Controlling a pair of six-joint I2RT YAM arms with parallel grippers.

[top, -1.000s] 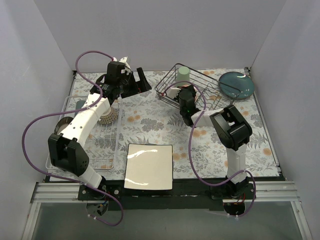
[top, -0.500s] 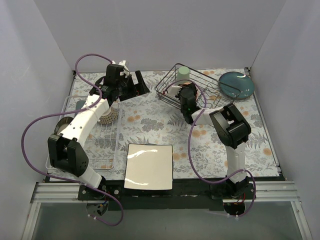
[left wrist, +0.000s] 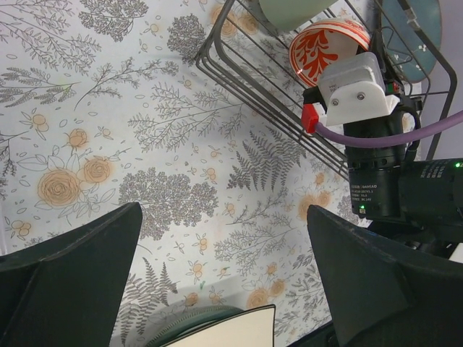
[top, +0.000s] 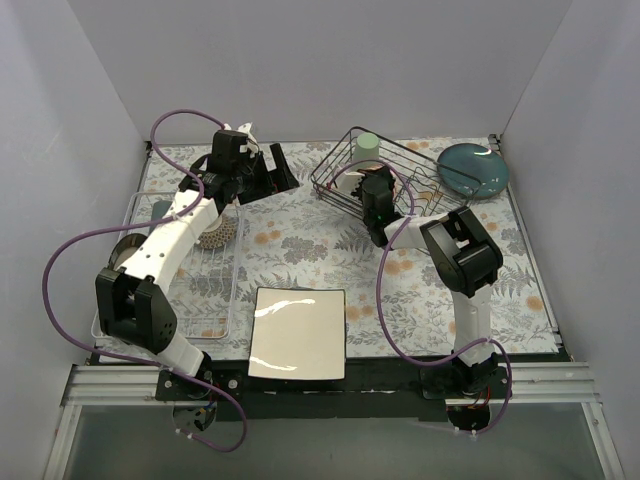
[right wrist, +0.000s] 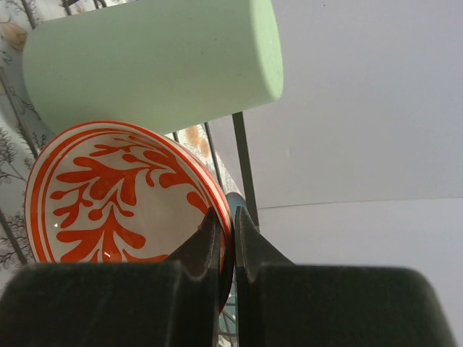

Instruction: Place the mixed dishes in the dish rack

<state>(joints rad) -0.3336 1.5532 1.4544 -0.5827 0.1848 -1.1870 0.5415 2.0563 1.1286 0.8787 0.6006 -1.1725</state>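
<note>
The black wire dish rack (top: 420, 165) stands at the back of the table. A pale green cup (top: 367, 143) lies in its far left corner. My right gripper (top: 374, 190) is inside the rack, shut on the rim of the red-orange patterned bowl (right wrist: 108, 195), which stands on edge just below the cup (right wrist: 152, 61). The left wrist view shows the bowl (left wrist: 329, 47) behind the rack's wires (left wrist: 239, 72). My left gripper (top: 268, 170) hovers open and empty left of the rack. The white square plate (top: 298, 332) lies near the front edge. A round teal plate (top: 472, 168) lies flat on the table by the rack's right end.
A pale wire tray (top: 150, 300) lies along the left side under my left arm, with a round woven item (top: 216, 233) in it. Grey walls close in on three sides. A green rounded rim (left wrist: 195, 322) shows under the white plate's corner (left wrist: 231, 331).
My left gripper has barely moved, still open. The right gripper, still holding the bowl, has shifted only a little inside the rack.
</note>
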